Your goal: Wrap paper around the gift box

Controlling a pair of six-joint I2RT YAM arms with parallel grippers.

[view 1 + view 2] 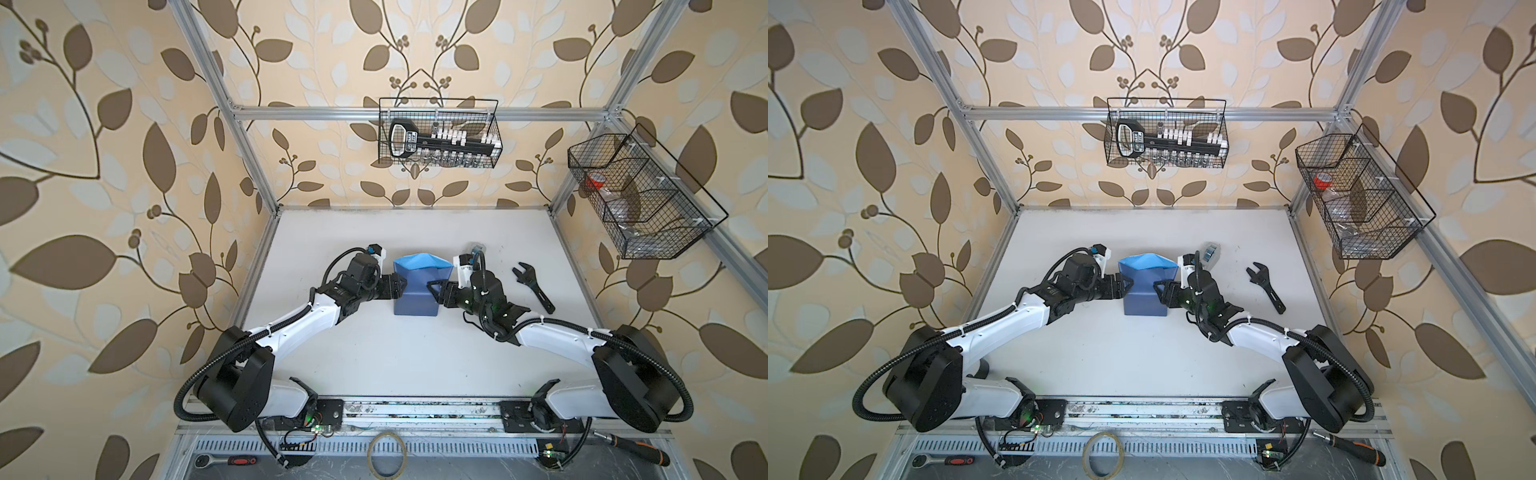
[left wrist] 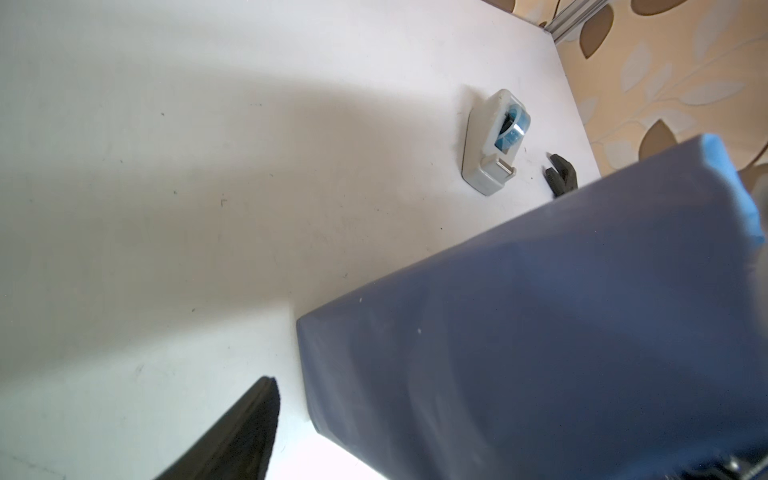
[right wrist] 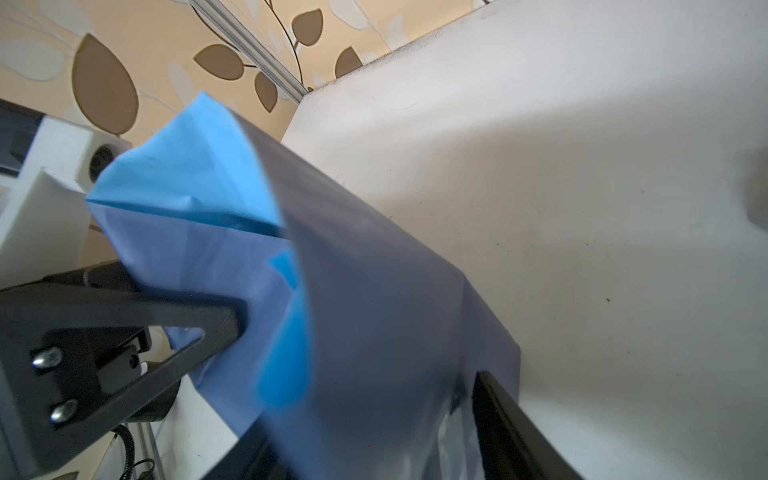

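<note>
The paper [image 1: 415, 296] is folded round a squarish parcel in the middle of the table, slate-blue face outward. Its light sky-blue face shows on the raised flaps at the far end [image 1: 1144, 264]. The gift box is hidden under the paper. My left gripper [image 1: 401, 286] is at the parcel's left side and stands open. One of its fingers [image 2: 245, 428] is clear of the paper [image 2: 540, 332]. My right gripper [image 1: 432, 289] is at the parcel's right side. The paper [image 3: 395, 332] fills the space between its jaws, and one finger [image 3: 507, 428] presses a crease into it.
A light grey tape dispenser [image 2: 494, 145] stands on the table just beyond the right wrist [image 1: 1210, 251]. A black adjustable wrench [image 1: 534, 289] lies to the right. Two wire baskets [image 1: 438, 133] [image 1: 640, 195] hang on the walls. A tape ring [image 1: 388, 455] lies on the front rail.
</note>
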